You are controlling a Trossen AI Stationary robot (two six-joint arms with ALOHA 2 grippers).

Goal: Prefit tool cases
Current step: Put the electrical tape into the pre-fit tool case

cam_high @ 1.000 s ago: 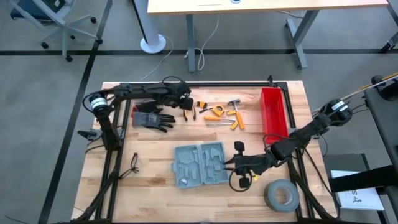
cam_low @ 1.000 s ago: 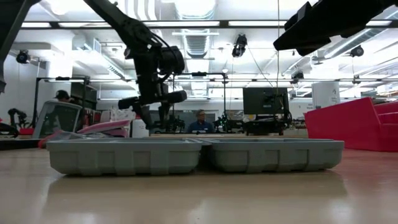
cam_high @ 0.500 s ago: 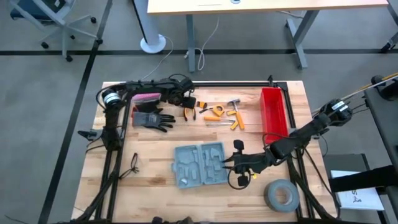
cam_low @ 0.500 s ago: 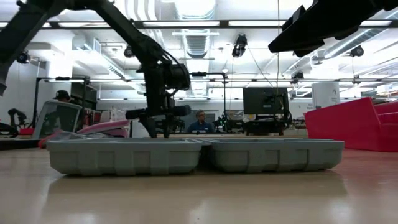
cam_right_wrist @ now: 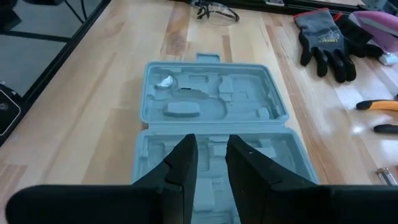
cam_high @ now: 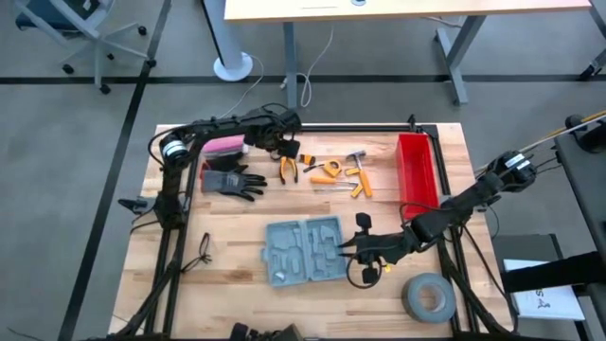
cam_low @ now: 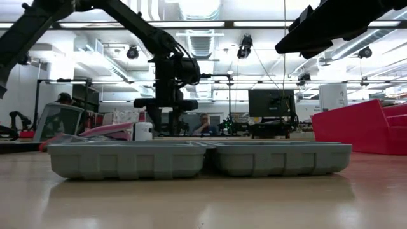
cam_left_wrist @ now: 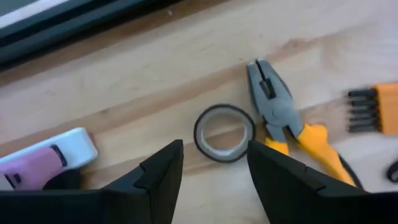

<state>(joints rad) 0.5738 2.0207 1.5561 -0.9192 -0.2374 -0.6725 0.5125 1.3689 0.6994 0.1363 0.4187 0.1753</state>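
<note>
Left claw [cam_left_wrist: 211, 168] spread above small tape ring [cam_left_wrist: 224, 132], right claw [cam_right_wrist: 210, 163] slightly parted over open case [cam_high: 305, 250]

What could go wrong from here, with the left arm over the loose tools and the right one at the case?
The open left gripper hovers over a small tape ring lying beside the pliers; a descent may nudge or catch both. The right gripper, over the open tool case, might shift it.

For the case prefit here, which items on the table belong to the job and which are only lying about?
Belonging to the job:
- open tool case
- pliers, small tape ring, other loose hand tools
- left gripper, open above the ring
- right gripper at the case

Lying about:
- black glove
- red bin
- grey tape roll
- glasses
</note>
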